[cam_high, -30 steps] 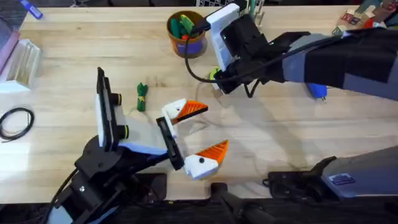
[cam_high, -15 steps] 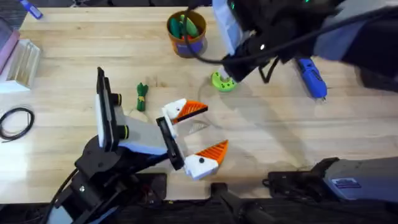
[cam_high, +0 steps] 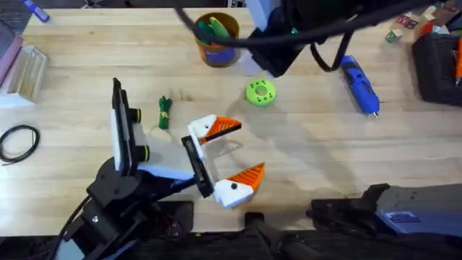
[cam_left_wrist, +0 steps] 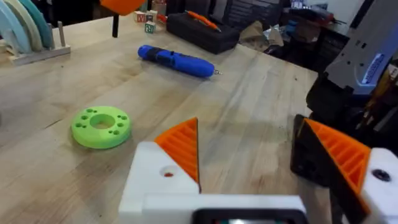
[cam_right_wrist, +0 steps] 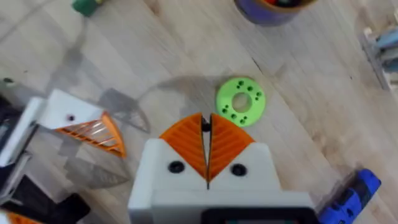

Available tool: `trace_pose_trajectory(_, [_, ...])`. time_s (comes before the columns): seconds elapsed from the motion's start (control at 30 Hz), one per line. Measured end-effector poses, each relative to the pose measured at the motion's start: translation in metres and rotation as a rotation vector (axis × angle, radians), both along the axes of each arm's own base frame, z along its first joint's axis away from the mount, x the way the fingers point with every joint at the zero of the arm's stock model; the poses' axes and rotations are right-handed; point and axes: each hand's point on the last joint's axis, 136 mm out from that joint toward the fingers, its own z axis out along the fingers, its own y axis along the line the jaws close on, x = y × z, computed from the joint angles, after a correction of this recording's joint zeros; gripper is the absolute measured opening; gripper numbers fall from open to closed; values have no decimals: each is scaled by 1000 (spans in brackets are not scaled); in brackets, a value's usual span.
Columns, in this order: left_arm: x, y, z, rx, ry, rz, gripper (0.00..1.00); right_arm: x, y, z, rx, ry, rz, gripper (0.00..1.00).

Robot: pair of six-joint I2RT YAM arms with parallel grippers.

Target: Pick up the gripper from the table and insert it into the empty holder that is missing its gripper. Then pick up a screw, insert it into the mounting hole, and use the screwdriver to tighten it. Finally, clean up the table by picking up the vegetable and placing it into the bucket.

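My left gripper [cam_high: 249, 148] is held open above the table [cam_high: 325, 144]; both its white holders [cam_left_wrist: 155, 180] carry an orange ribbed wedge [cam_left_wrist: 183, 146], and a small mounting hole [cam_left_wrist: 168, 174] shows on one holder. My right gripper [cam_right_wrist: 206, 134] is shut with its orange tips pressed together and the screw between them, hanging high above the round green disc [cam_right_wrist: 241, 101]. The blue screwdriver [cam_high: 359, 84] lies at the far right. Left of my left gripper lies the dark-green vegetable [cam_high: 164, 112]. At the far middle stands the bucket [cam_high: 216, 37]. The screw is between my right gripper's tips.
The green disc [cam_high: 260, 93] lies between the bucket and the screwdriver. A black case [cam_high: 437, 65] sits at the far right edge. A clear rack [cam_high: 22, 68] and a black cable loop [cam_high: 18, 141] are at the left. My right arm [cam_high: 296, 25] looms dark over the far edge.
My right arm has risen and swung toward the far edge, uncovering the green disc and the screwdriver. The left arm has not moved.
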Motion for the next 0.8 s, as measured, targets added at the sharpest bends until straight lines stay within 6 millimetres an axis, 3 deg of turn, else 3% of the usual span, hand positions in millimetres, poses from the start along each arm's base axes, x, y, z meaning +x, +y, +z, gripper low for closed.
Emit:
trace_pose_trajectory(0.37, [2, 1, 0, 1, 0, 11, 988, -41, 38, 4, 0, -3, 157, 7])
trace_pose_trajectory(0.8, [2, 1, 0, 1, 0, 11, 988, -66, 50, 3, 60, 96, 224, 7])
